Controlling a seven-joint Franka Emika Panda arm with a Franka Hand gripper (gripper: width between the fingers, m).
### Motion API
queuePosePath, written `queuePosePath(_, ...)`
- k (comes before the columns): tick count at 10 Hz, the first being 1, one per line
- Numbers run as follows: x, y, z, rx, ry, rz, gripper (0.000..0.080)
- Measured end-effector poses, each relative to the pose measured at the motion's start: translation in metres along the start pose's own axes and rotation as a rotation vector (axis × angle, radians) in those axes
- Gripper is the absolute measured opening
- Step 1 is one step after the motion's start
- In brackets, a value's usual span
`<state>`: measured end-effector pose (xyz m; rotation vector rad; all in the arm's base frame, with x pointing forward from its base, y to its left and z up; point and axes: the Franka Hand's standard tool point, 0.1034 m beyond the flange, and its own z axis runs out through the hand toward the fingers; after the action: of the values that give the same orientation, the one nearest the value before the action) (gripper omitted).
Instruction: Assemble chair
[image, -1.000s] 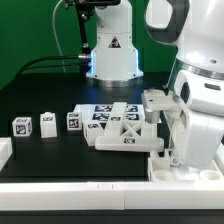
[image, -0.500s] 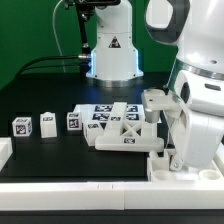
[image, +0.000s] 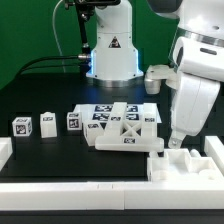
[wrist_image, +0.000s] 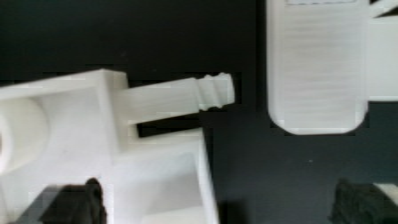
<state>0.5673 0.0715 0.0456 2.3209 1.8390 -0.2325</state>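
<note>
My gripper (image: 172, 140) hangs open and empty just above a white chair part (image: 183, 157) at the front of the exterior view's right. In the wrist view the gripper (wrist_image: 222, 205) shows two dark fingertips (wrist_image: 71, 205) wide apart. Below them lies that white part (wrist_image: 107, 130), with a threaded peg (wrist_image: 187, 95) sticking out sideways. A ribbed white piece (wrist_image: 329, 70) lies beside the peg, apart from it. An X-braced chair panel (image: 125, 135) lies flat mid-table. Three tagged blocks (image: 47, 122) stand in a row to the exterior view's left.
The marker board (image: 110, 110) lies behind the X-braced panel. Plain white edge blocks stand at the front corners, one on the exterior view's right (image: 214, 160) and one on its left (image: 5, 152). A second robot's base (image: 110, 55) stands at the back.
My arm has lifted and drawn back from the white part at the front right; the hand now sits higher. The parts on the table have not moved.
</note>
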Motion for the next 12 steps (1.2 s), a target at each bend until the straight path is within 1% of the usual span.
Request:
queuePosePath(3,0.000,0.000,0.001,0.004,0.002,0.201,0.0649)
queuePosePath(4,-0.006,0.001,0.000,0.024,0.019,0.333,0.0649)
queuePosePath(5,-0.016,0.004,-0.010,0.045,0.035,0.429,0.0649)
queuePosePath(6,-0.030,0.004,-0.019,0.054,0.050,0.479,0.0649)
queuePosePath(7,-0.047,-0.001,-0.020,0.070,0.054,0.543,0.0649)
queuePosePath(8,-0.060,-0.004,-0.017,0.088,0.052,0.629,0.0649)
queuePosePath(10,-0.055,-0.005,-0.017,0.093,0.048,0.736,0.0649)
queuePosePath(12,-0.057,-0.005,-0.016,0.101,0.043,0.878,0.0649)
